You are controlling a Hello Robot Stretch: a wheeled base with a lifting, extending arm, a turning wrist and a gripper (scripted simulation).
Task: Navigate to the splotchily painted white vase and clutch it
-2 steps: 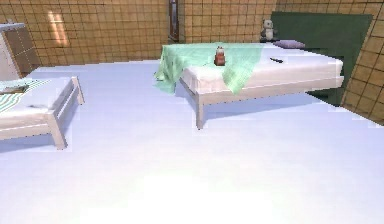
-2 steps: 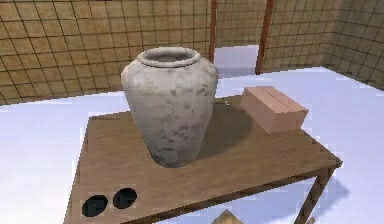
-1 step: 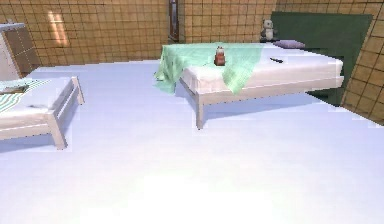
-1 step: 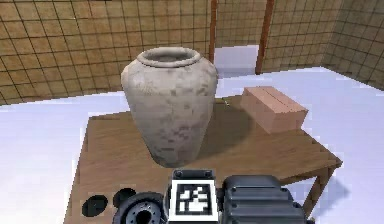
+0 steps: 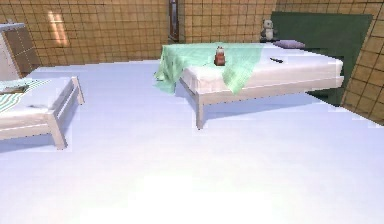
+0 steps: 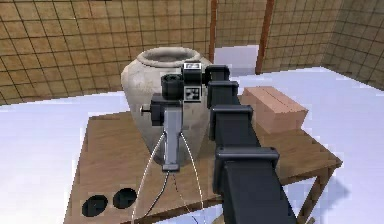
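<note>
Arm side view: a big cream-white vase (image 6: 150, 80) with a mottled surface and wide mouth stands upright on a wooden table (image 6: 110, 150), toward its far edge. The dark arm (image 6: 235, 140) rises from the bottom edge across the table, and the white marker squares (image 6: 192, 82) at its end sit in front of the vase body. The gripper (image 6: 168, 195) hangs just left of the arm over the tabletop, with the vase right behind its upper part; cannot tell if it touches the vase. The pincer's state cannot be told here. Whether it holds anything cannot be told either, since table and vase lie behind it. A tan box (image 6: 278, 108) sits on the table right of the arm, apart from the vase. Two dark round spots (image 6: 110, 200) mark the table's near left corner. Behind is a brown tiled wall (image 6: 60, 40), with a wooden door frame (image 6: 240, 40) at upper right. Forward view: pale floor (image 5: 200, 170) and a bed (image 5: 290, 75) with a white mattress. A green blanket (image 5: 200, 62) is draped over its left end, with a small brown object (image 5: 219, 55) on the blanket. A greyish pillow (image 5: 290, 44) lies near a dark green headboard (image 5: 325, 45). A second bed (image 5: 40, 105) is at the left edge, well apart from the first.
</note>
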